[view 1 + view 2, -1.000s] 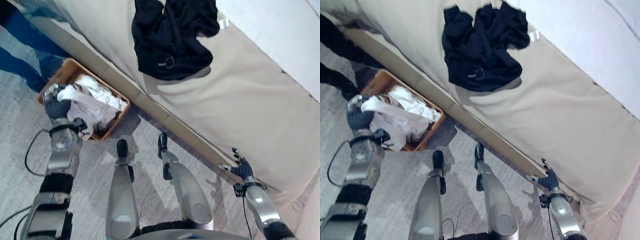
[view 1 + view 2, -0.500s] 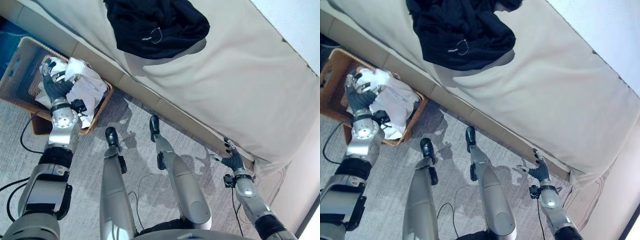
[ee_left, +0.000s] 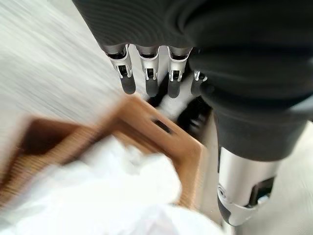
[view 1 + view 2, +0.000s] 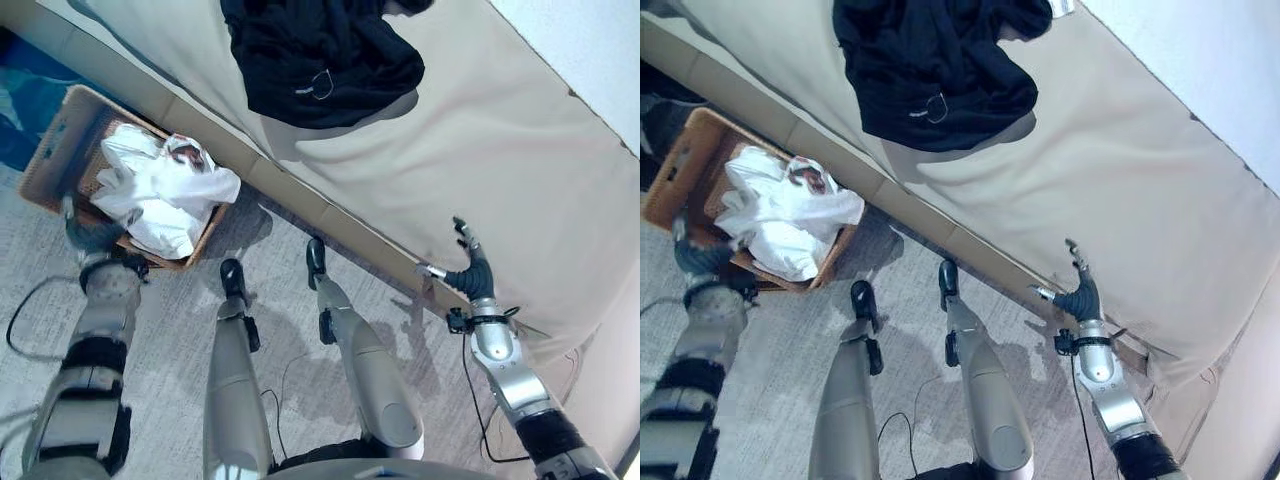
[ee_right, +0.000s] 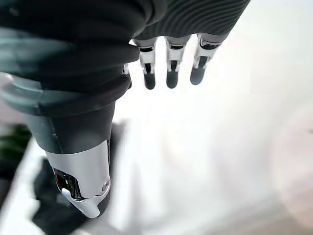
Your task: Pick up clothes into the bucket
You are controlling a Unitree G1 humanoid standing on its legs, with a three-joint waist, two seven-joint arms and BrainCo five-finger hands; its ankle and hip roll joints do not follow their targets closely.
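White clothes [image 4: 160, 195] now lie in the basket [image 4: 50, 150], just ahead of the left robot hand [image 4: 85, 233], which has let go: fingers straight, empty. Black garment [image 4: 320, 60] on bed [image 4: 520, 170], well beyond right robot hand [image 4: 470, 268], open, raised; likely next.

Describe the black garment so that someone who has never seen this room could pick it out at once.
Start from the big beige sofa that runs across the scene above the grey carpet. The black garment lies crumpled on its seat, toward the end nearest the wicker basket on the floor. It is the only dark cloth there, with a small metal ring on it; the clothes in the basket are white.
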